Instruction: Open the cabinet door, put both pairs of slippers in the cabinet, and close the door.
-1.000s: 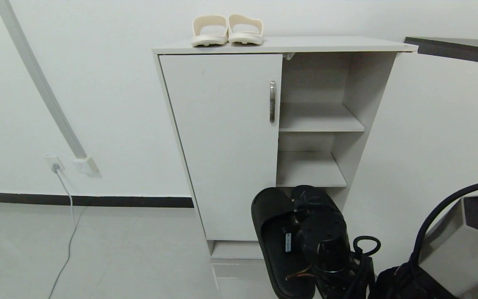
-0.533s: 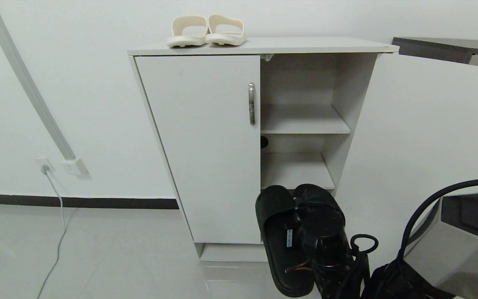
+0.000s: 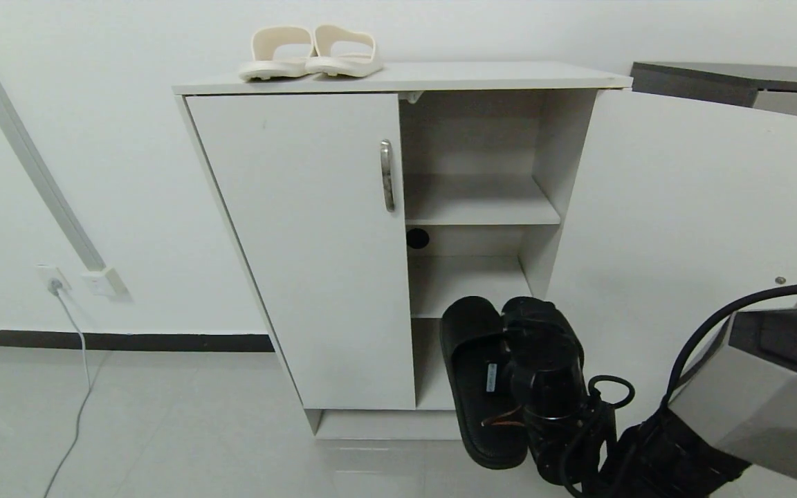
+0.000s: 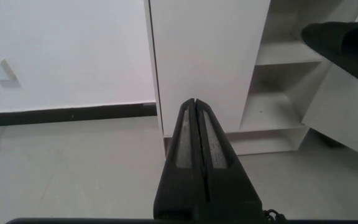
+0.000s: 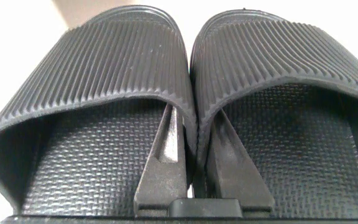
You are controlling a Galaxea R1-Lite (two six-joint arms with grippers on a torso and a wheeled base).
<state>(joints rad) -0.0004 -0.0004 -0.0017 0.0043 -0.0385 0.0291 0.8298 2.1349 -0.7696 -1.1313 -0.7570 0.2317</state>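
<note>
A white cabinet stands against the wall, its left door shut and its right door swung open, showing shelves. A cream pair of slippers sits on the cabinet top. My right gripper holds a black pair of slippers in front of the lower shelf opening. In the right wrist view its fingers are pinched on the two inner straps of the black slippers. My left gripper is shut with nothing in it, well above the floor and pointing at the cabinet.
A grey conduit runs down the wall to a socket and switch, with a cable trailing over the floor. A dark grey surface lies behind the open door. Bare tiled floor lies left of the cabinet.
The head camera has shifted, so the cabinet sits further left in the picture. The black slippers held by my right gripper are a little closer to the lower shelf opening.
</note>
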